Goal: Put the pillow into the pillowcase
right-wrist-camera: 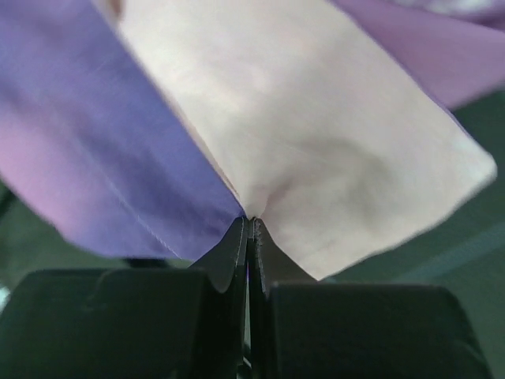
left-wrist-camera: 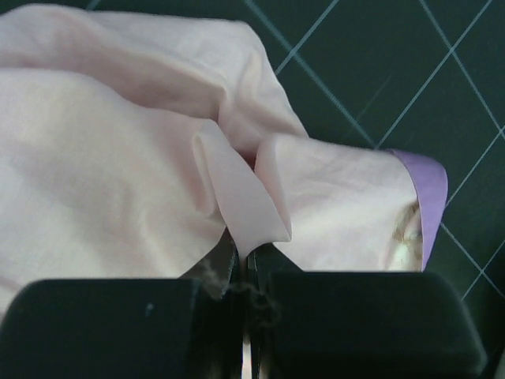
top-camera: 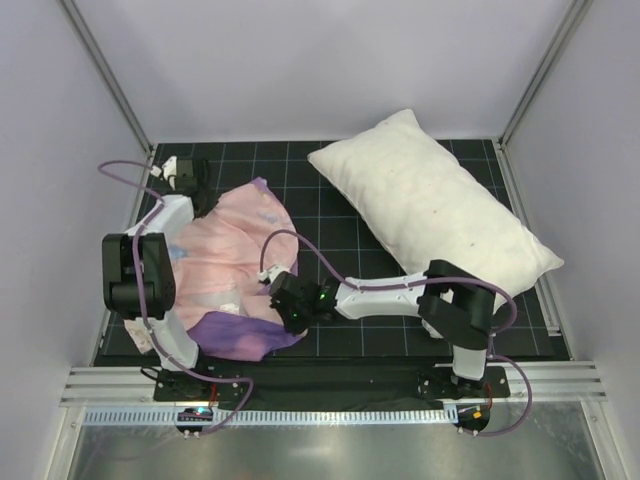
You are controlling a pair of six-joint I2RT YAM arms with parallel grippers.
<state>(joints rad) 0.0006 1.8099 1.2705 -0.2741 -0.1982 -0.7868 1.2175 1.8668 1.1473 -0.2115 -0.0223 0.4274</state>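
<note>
1. Pillowcase lies crumpled on the left half of the bench, pale pink lining up.
2. Left pincer is clamped on a pink fold at its far-left edge.
3. Right pincer is clamped on its near-right edge, where purple and pink layers meet.
4. Pillow lies diagonally at right, apart from the pillowcase.
</note>
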